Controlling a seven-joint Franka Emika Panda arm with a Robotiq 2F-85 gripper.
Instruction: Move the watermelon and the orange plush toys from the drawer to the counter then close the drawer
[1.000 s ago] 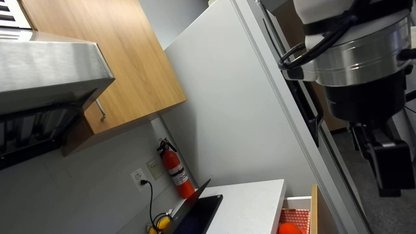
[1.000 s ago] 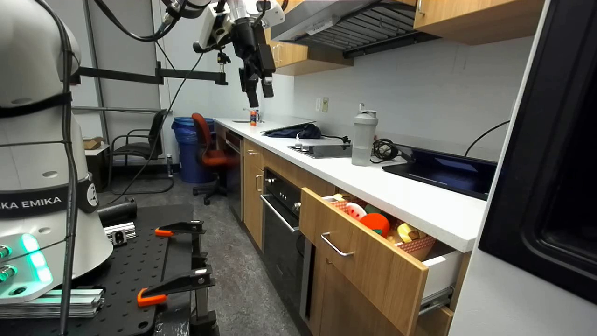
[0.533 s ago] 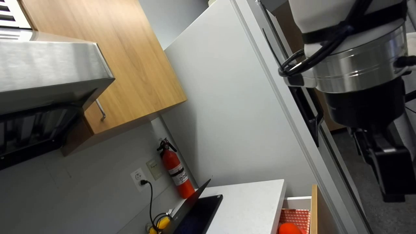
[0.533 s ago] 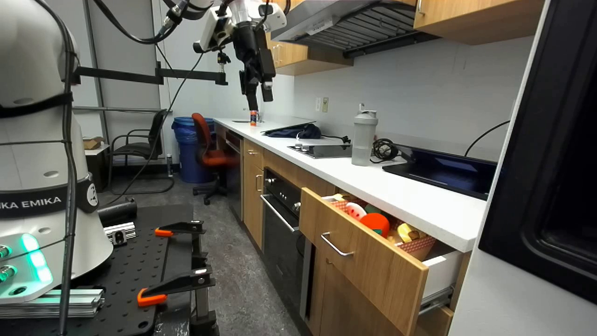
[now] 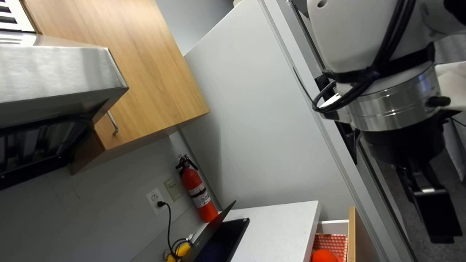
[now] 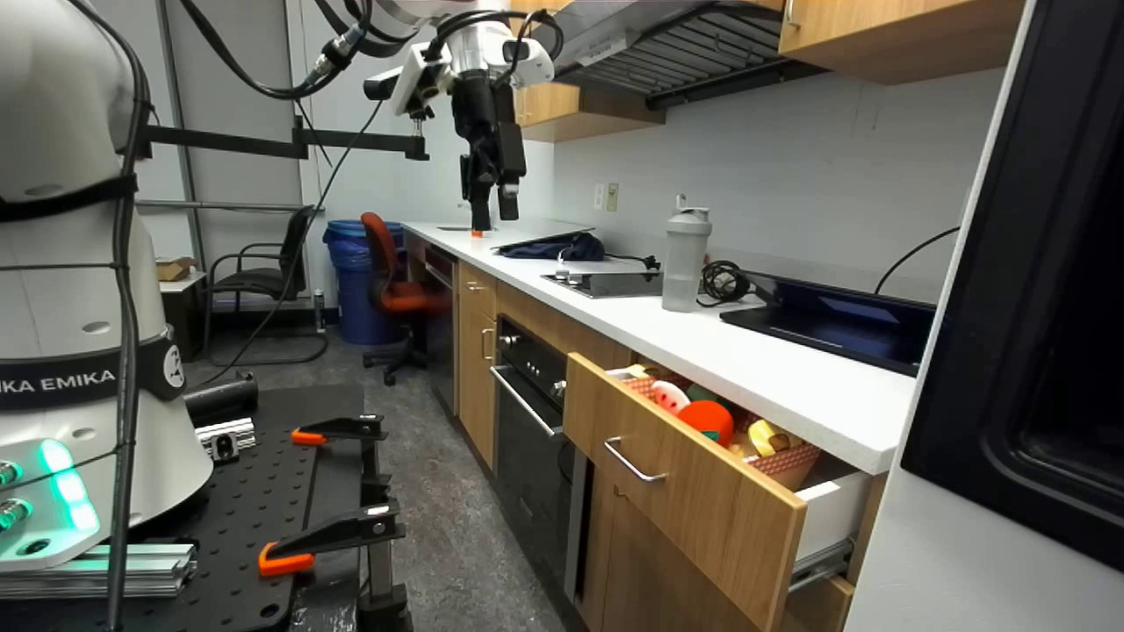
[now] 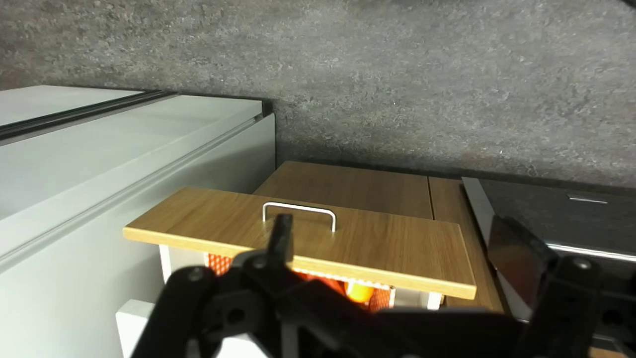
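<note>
The claw [image 6: 494, 219] hangs higher than the orange toy [image 6: 705, 417], well apart.

Mottled grey floor [image 7: 397, 89], pale wall [image 6: 790, 184], red-orange chair [image 6: 404, 297] near a blue bin [image 6: 351, 285]

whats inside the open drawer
The drawer holds a red-and-white checked basket with the watermelon toy, the orange plush toy and a yellow item. Its front and the counter hide the bottom and back.

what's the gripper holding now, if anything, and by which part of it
Nothing is held: the gripper hangs open, and the watermelon toy and orange plush toy both lie in the drawer.
</note>
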